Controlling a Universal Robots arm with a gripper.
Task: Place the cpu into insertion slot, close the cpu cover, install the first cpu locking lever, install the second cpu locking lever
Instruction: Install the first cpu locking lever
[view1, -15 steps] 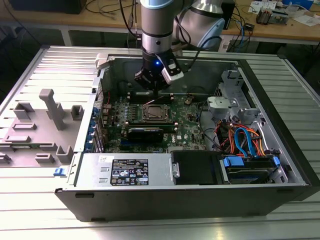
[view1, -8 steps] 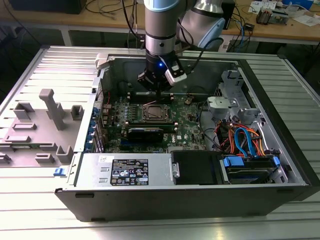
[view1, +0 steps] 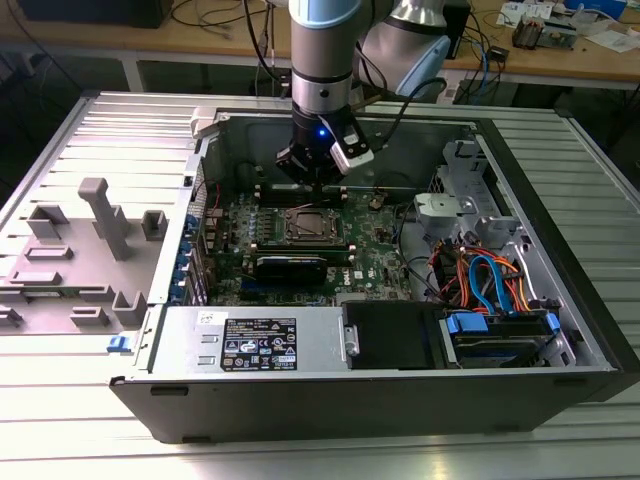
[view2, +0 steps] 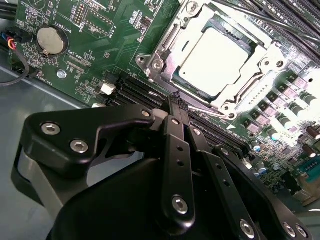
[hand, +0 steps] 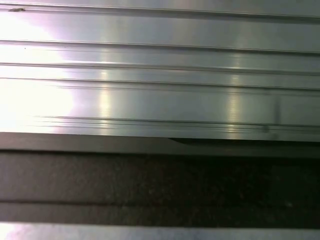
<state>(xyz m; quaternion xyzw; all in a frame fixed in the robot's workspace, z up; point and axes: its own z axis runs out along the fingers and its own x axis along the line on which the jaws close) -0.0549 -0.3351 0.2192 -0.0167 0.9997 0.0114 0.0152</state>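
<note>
The cpu (view2: 215, 62), a flat silver-grey square, lies in the socket on the green motherboard (view2: 95, 30). The cpu cover (view2: 167, 47), a silvery frame, lies flat around the chip's edges. In the second wrist view my gripper (view2: 176, 100) hovers just off one side of the socket, over the black memory slots. Its two black fingers (view2: 177, 145) are pressed together with nothing between them. In the exterior view the gripper (view1: 312, 182) hangs inside the open computer case, just behind the socket (view1: 311, 226).
A long black heatsink block (view1: 290, 265) sits in front of the socket. The power supply (view1: 255, 345) and a drive bay with blue cables (view1: 490, 290) fill the case's front. A grey fixture (view1: 90, 250) stands on the exterior view's left. A coin battery (view2: 51, 41) sits on the board.
</note>
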